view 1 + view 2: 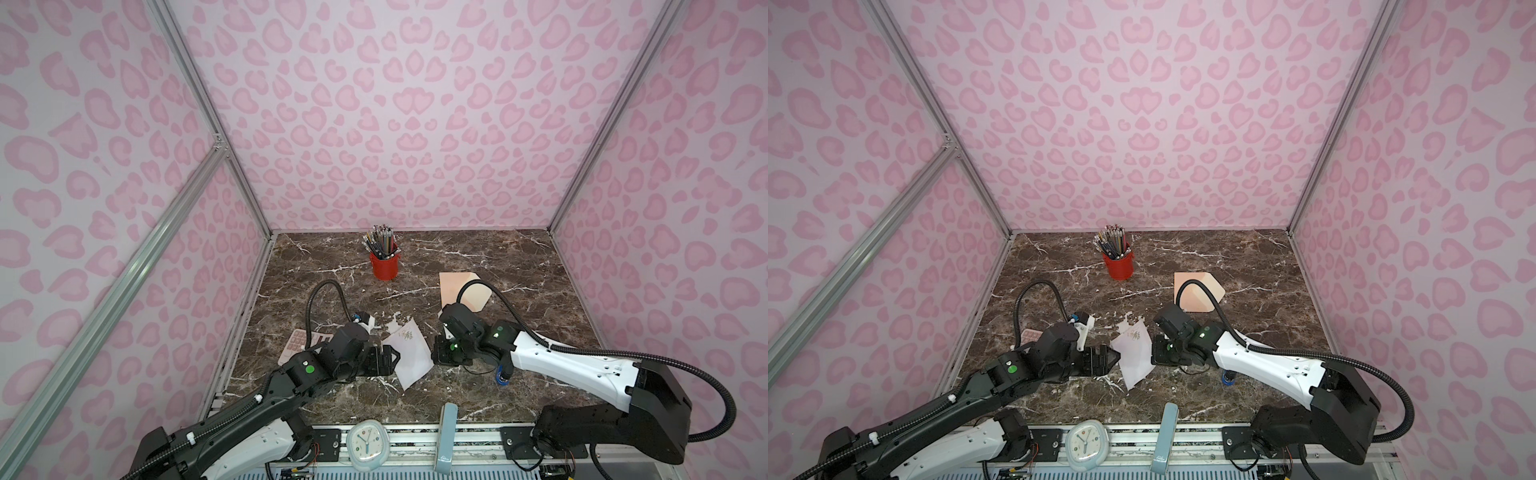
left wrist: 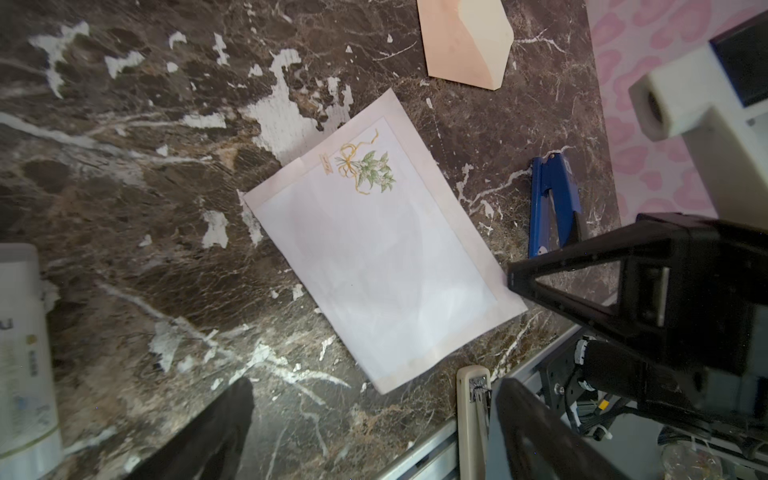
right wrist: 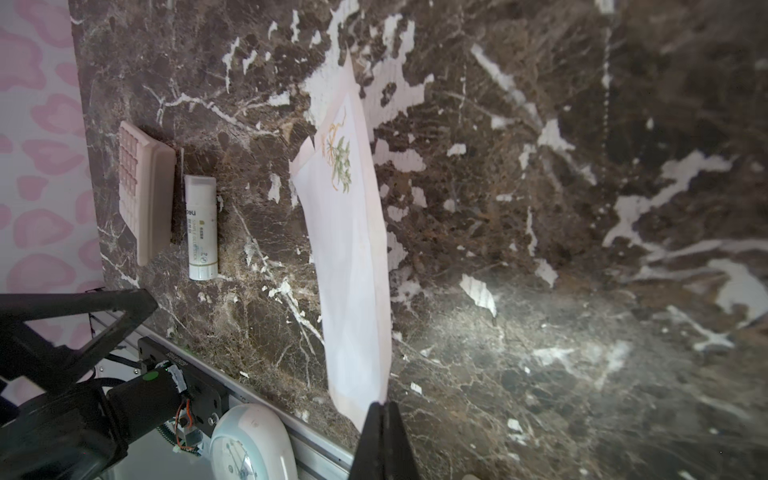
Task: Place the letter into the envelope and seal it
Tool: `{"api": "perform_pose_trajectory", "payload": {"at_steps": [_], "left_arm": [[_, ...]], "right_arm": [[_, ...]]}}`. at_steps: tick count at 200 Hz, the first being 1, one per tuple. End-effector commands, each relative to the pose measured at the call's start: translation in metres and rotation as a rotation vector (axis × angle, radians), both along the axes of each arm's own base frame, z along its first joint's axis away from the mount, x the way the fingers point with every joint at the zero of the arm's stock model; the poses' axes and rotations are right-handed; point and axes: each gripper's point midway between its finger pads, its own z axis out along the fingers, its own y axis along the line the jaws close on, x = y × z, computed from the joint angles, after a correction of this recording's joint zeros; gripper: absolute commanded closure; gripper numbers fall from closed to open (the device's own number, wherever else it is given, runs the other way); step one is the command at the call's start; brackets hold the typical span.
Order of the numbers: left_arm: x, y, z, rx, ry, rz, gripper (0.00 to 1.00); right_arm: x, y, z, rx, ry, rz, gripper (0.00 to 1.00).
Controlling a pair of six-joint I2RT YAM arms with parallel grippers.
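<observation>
Right claw (image 3: 384, 409) pinching letter (image 3: 353, 257) corner, lower centre; left claw (image 1: 1111, 359) spread wide beside it. Carry sheet low, corner first, toward envelope (image 1: 461, 291) upper right; avoid creasing.

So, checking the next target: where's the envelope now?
In both top views the envelope lies flat on the marble table, right of centre, to the right of the red pencil cup and farther back than the letter.

Lab booth: alu frame (image 1: 137, 262), printed walls (image 1: 415, 104)
</observation>
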Motion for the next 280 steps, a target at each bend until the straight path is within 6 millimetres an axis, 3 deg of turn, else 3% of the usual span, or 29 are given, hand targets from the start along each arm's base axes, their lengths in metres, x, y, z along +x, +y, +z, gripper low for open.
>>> {"api": "perform_pose_trajectory", "payload": {"at_steps": [1,46,92,132,153,172,180,195,208,224,239,263,280], "left_arm": [[0.004,0.014,0.007,0.086,-0.091,-0.022,0.06],[0.014,0.023,0.034,0.118,-0.265,-0.048,0.07],[0.021,0.012,0.067,0.075,-0.469,-0.132,0.07],[0.022,0.012,0.084,0.054,-0.580,-0.155,0.05],[0.020,0.010,0.075,0.069,-0.536,-0.171,0.04],[0.019,0.006,0.059,0.083,-0.443,-0.177,0.03],[0.019,0.005,0.051,0.091,-0.400,-0.172,0.03],[0.019,-0.001,0.035,0.092,-0.310,-0.163,0.04],[0.019,-0.006,0.020,0.099,-0.233,-0.159,0.05],[0.020,-0.010,-0.001,0.101,-0.127,-0.129,0.07],[0.020,-0.014,-0.017,0.072,-0.037,-0.106,0.09],[0.024,-0.023,-0.029,-0.039,0.050,-0.063,0.12],[0.029,-0.026,-0.035,-0.091,0.098,-0.032,0.14]], "right_arm": [[-0.001,-0.008,0.005,-0.074,-0.060,0.130,1.00],[0.013,-0.010,0.035,-0.130,-0.163,0.250,1.00],[0.017,-0.003,0.067,-0.144,-0.222,0.380,1.00],[0.019,-0.007,0.069,-0.203,-0.212,0.413,1.00],[0.022,-0.016,0.056,-0.226,-0.183,0.356,1.00],[0.029,-0.035,0.036,-0.232,-0.117,0.202,1.00],[0.028,-0.041,0.027,-0.218,-0.090,0.138,0.89],[0.023,-0.051,0.014,-0.181,-0.066,0.031,0.61],[0.020,-0.060,0.004,-0.146,-0.060,-0.064,0.54],[0.016,-0.062,-0.001,-0.067,-0.074,-0.138,0.58],[0.014,-0.067,-0.006,-0.033,-0.087,-0.183,0.69],[0.017,-0.073,-0.011,-0.013,-0.107,-0.230,0.83],[0.019,-0.071,-0.015,0.015,-0.100,-0.242,0.87]]}}
